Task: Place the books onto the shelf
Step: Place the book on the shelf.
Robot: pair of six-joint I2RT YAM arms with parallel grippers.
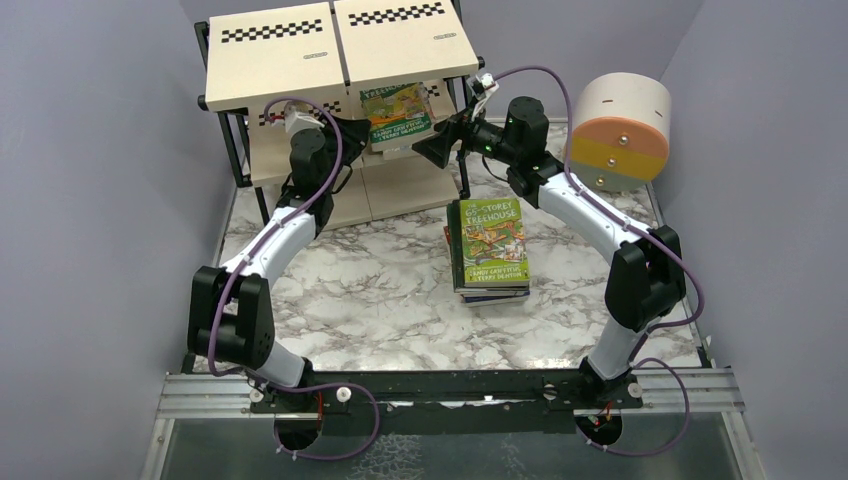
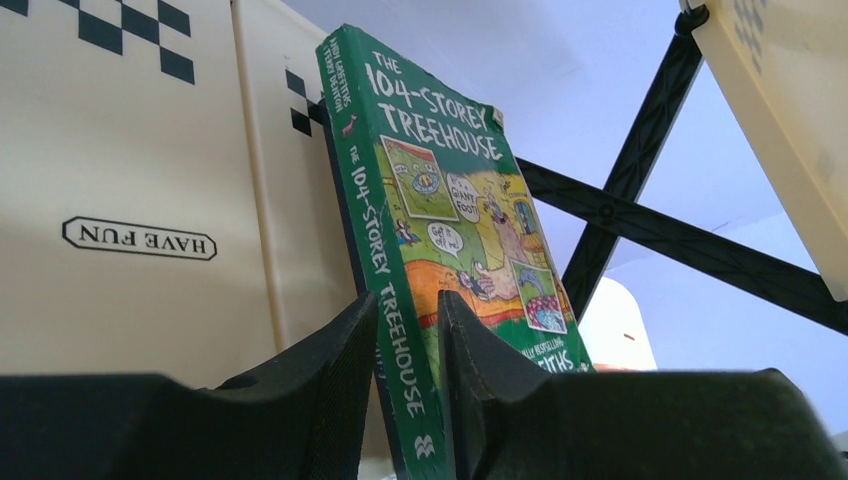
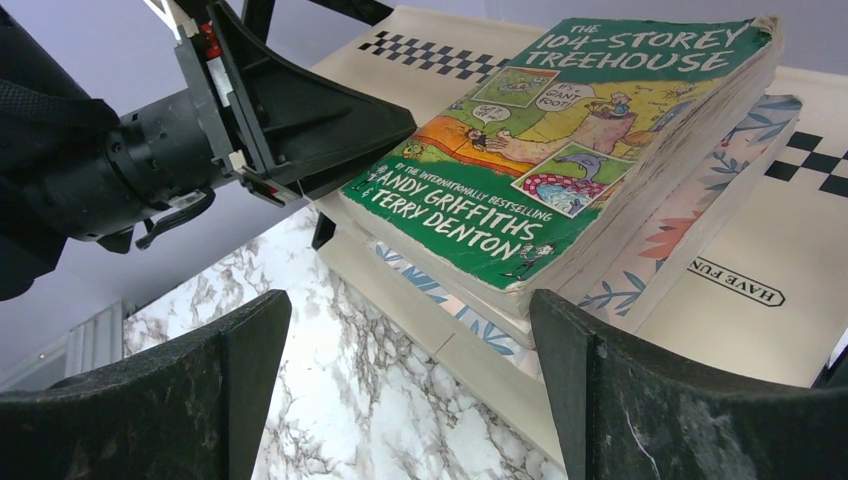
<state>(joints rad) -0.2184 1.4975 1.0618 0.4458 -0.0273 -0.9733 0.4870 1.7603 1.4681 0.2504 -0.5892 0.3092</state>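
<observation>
On the shelf's (image 1: 300, 60) middle tier a green "104-Storey Treehouse" book (image 1: 396, 115) rests against a pink floral book (image 3: 690, 215). My left gripper (image 2: 405, 300) is partly open against the spine edge of the green book (image 2: 440, 190), not gripping it. In the right wrist view the left gripper (image 3: 395, 125) meets the green book's (image 3: 560, 150) edge. My right gripper (image 3: 405, 320) is open and holds nothing, just in front of the shelf board (image 3: 780, 220) and right of the book (image 1: 425, 150). More books sit in a stack (image 1: 488, 245) on the table.
A round beige-and-orange drum (image 1: 620, 130) stands at the back right. The shelf's black cross braces (image 2: 640, 220) run behind the book. The marble table (image 1: 380, 290) stretches between the arms, with grey walls on both sides.
</observation>
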